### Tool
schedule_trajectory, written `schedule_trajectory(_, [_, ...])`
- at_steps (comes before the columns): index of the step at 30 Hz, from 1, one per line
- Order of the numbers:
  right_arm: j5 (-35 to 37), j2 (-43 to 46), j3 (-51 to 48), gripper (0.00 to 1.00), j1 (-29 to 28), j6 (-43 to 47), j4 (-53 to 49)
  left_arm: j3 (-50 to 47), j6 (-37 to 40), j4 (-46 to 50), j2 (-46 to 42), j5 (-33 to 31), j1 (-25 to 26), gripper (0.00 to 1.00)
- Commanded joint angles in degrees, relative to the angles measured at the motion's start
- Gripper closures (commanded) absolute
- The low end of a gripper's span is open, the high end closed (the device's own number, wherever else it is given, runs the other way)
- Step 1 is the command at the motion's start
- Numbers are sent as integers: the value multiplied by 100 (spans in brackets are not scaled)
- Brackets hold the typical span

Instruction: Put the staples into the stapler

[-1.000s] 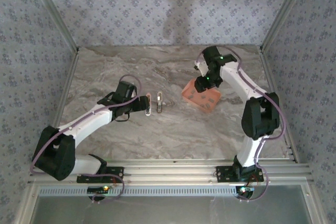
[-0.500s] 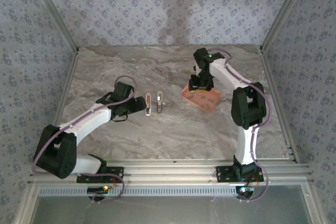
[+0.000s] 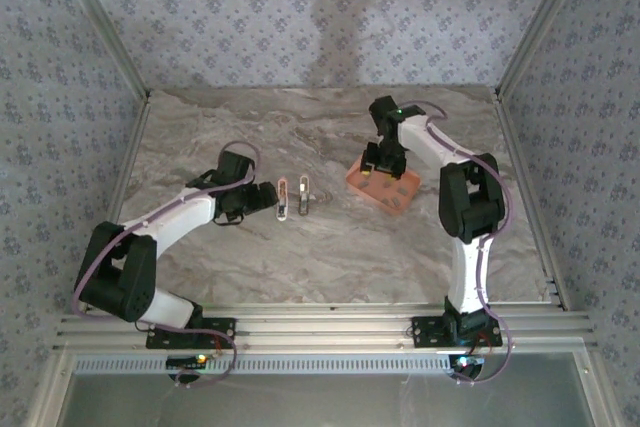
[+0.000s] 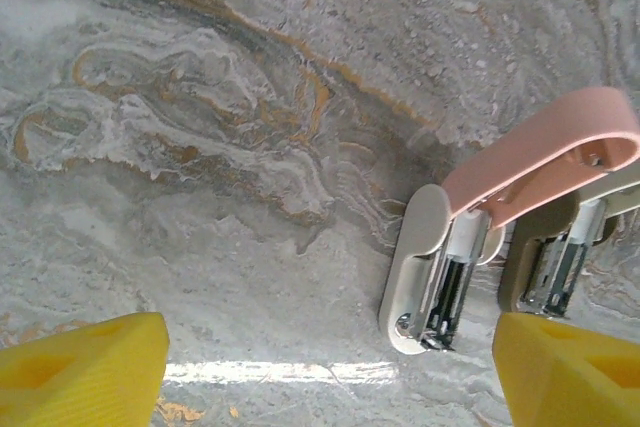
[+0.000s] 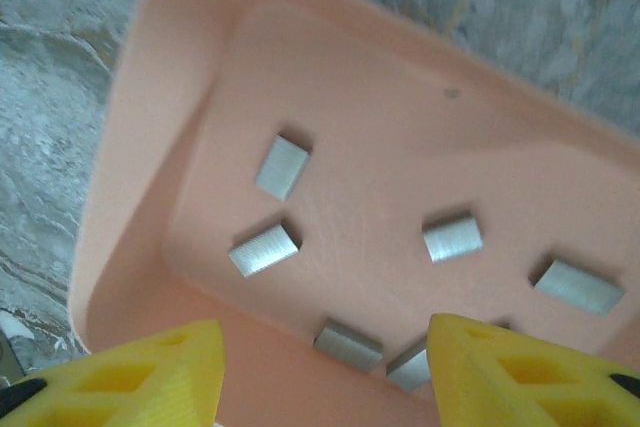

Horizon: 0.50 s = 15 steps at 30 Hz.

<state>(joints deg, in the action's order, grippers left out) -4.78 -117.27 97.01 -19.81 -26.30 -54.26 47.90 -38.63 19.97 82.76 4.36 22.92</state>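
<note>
Stapler (image 3: 283, 197) is laid open on the bench (image 3: 200, 137), left of centre. Its pale pink lid (image 4: 545, 152) is swung up, and a white body with a thin metal rail (image 4: 448, 292) is exposed. Staples (image 5: 264, 249) are seen as small grey metallic blocks, scattered loose in the salmon tray (image 5: 130, 147), which is set right of the stapler and apart from it. Left jaws are held wide open just beside the stapler, nothing gripped, yellow fingertips (image 4: 90, 367) well apart. Right jaws are held partly open over the tray and staples; nothing is gripped between them.
</note>
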Motion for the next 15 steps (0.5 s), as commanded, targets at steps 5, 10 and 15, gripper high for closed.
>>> schedule_trajectory(5, [662,-156,392,43,-8,3299,-1246,176,195,184,79,161,-129,16])
schedule_trajectory(10, [801,-107,123,44,215,4159,-1393,167,169,226,107,170,-137,16])
schedule_trajectory(15, [935,-329,250,46,362,4548,-1460,236,157,281,168,163,-138,16])
